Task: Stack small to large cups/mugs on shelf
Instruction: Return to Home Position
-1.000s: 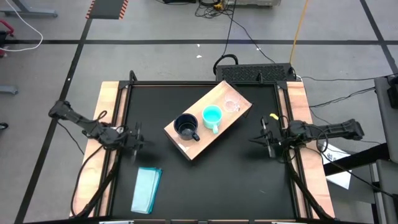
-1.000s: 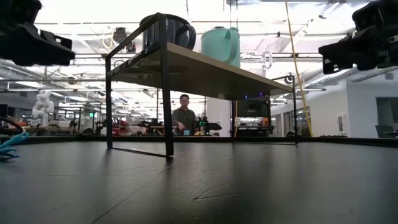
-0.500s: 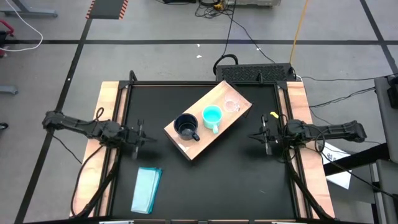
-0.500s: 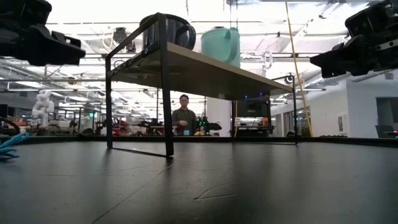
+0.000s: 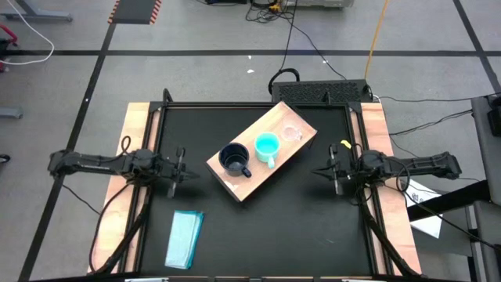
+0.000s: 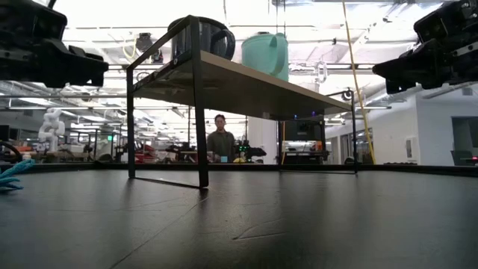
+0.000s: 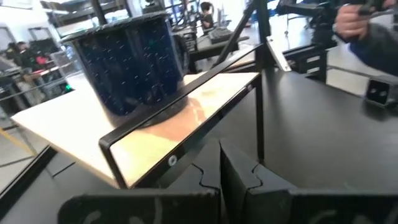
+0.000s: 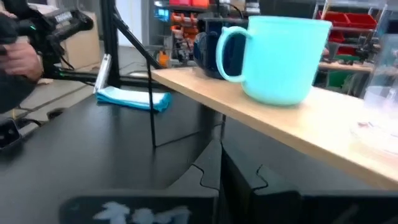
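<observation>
Placing apparently finished: on the shelf (image 5: 246, 186), in one row, the large dark navy mug (image 5: 233, 159), the turquoise mug (image 5: 267, 146) and the small clear cup (image 5: 292, 132), all upright, mouths up, side by side rather than nested. Judging from that, nothing left but parking the arms. Left gripper (image 5: 178, 167) off to one side of the shelf, touching nothing, fingers (image 7: 186, 183) pressed together and empty. Right gripper (image 5: 333, 171) off the opposite side, likewise clenched on nothing, fingers (image 8: 242, 186) meeting. Shelf between the two sets of fingertips, apart from both. Long axis on a diagonal across the table: dark-mug end toward the left fingertips, clear-cup end slanting away beyond and past the right fingertips. Sizes descending along that axis, largest nearest the left fingers, smallest nearest the right. Handles of the two opaque mugs turned off the axis, toward the table's near side. Clear cup's handle too faint to place.
</observation>
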